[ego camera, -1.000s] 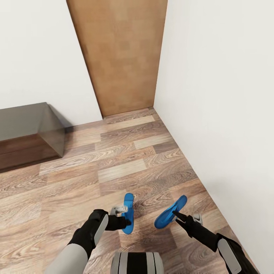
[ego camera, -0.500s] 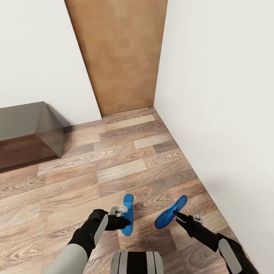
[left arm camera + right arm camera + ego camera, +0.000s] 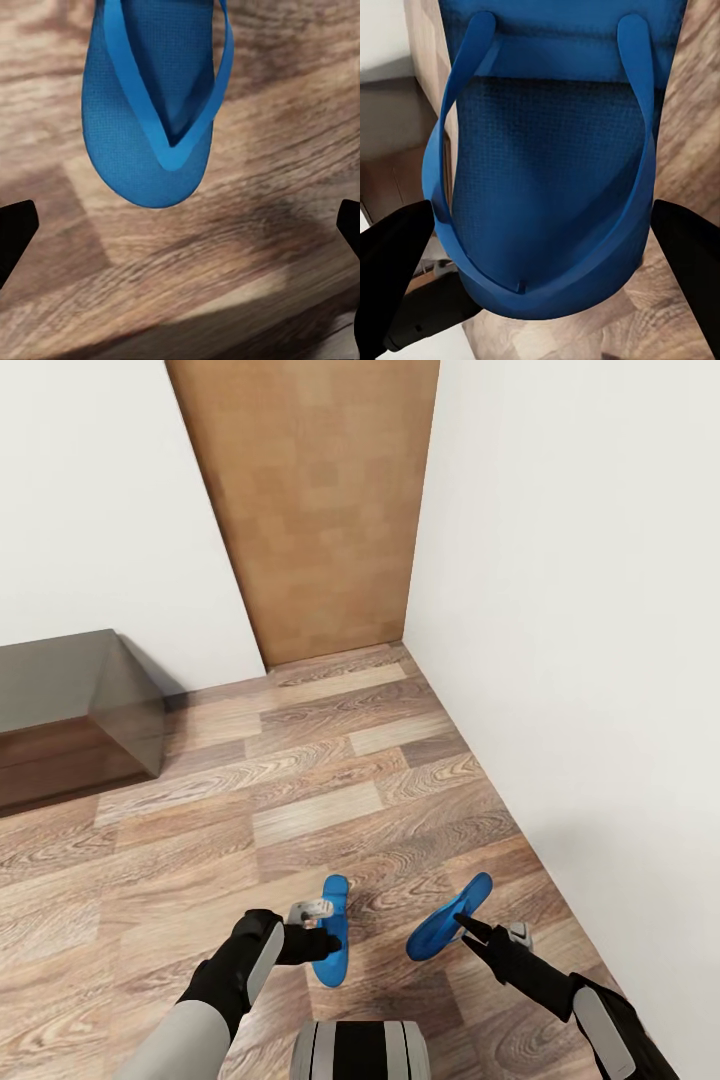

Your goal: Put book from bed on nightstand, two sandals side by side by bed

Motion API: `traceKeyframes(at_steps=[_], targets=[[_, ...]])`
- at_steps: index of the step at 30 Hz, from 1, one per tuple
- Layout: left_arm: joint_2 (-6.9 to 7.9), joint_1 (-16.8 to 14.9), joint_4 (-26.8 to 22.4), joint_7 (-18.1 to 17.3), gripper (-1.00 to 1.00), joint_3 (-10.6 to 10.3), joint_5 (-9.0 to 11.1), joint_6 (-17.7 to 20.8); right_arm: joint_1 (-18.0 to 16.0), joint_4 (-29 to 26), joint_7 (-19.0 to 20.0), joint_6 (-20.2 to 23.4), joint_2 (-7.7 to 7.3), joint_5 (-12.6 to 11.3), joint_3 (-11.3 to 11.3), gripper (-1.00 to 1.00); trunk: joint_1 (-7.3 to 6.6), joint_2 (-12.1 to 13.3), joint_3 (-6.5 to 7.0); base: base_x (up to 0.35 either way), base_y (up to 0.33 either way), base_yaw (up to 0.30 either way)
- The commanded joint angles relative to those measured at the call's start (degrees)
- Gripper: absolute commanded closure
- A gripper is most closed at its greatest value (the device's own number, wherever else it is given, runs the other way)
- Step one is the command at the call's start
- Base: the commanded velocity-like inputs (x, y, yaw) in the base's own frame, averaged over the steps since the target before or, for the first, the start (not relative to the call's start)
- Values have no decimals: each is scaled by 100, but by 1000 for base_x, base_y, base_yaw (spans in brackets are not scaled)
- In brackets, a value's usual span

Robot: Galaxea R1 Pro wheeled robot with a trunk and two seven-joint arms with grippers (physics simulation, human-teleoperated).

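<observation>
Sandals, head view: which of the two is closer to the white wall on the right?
The sandal held at the right end effector; the other sandal, at the left end effector, sits nearer the dark cabinet.

A wood-plank floor (image 3: 330, 780) in mixed brown tones runs up to 2 white walls (image 3: 560, 610) that meet at a corner, where a plain wooden door (image 3: 310, 510) stands closed, its foot at the boards. Directly on the floor, against the far wall to the left, sits 1 low dark glossy bench (image 3: 70, 710), its end face casting a shadow onto the planks beside it. The planks run crosswise, with lighter boards among darker ones.
</observation>
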Motion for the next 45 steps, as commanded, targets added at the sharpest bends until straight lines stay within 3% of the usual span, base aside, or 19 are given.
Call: traceKeyframes(at_steps=[1,6,9,23,40,45], targets=[[-2,-1,-9,122,-100,11,44,30,-2,-1,8,35,3,-15,-9,100,-1,-1,-4,0,0,0],[-7,-1,-17,933,-100,3,72,-82,-2,-2,8,35,-10,-15,-9,100,-1,-1,-4,0,0,0],[-10,-1,-17,1189,-100,3,93,-157,-2,-3,8,35,-15,-15,-13,100,-1,-1,-4,0,0,0],[-16,6,18,1245,-100,-14,97,-445,-2,-6,8,35,-3,-15,-9,100,-1,-1,-4,75,-9,0],[-15,29,18,1237,-100,-23,96,-481,-2,-4,-42,19,18,-7,16,100,-1,-1,-4,16,-4,0],[-18,40,25,1235,-100,-26,104,-747,-2,-2,-44,19,19,-7,24,100,-1,-1,-4,107,-57,0]])
